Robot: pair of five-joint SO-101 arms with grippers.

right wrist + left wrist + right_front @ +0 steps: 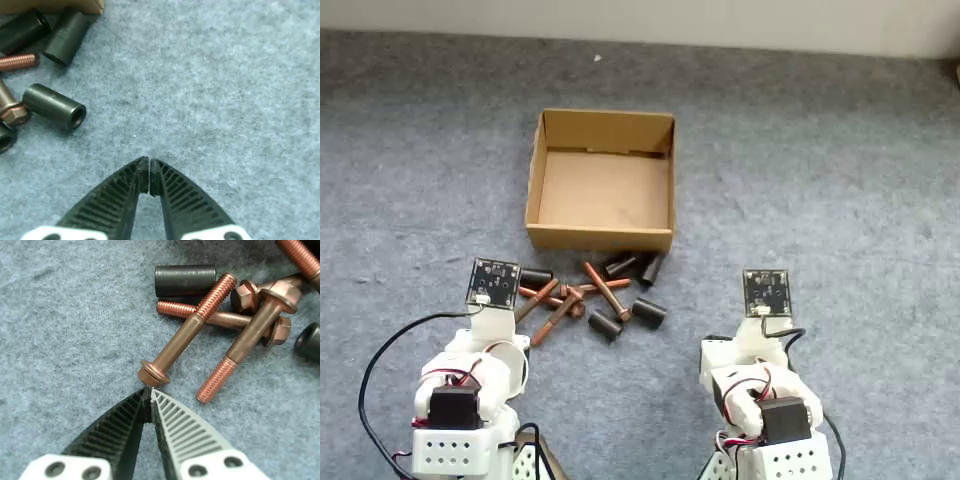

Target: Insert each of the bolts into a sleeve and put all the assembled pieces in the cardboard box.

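Work surface is a grey, fuzzy felt-like mat (840, 150) with a mottled texture. Pale plain strip (720, 20) runs along its far edge. Lighting soft and even, shadows faint.

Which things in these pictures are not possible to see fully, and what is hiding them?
- High view: the left arm's camera board covers one end of a sleeve and part of the pile, so the bolt count is unsure.
- Left wrist view: the frame edge cuts off a bolt; its head is out of frame.
- Right wrist view: the frame edge cuts off the box and a second sleeve.
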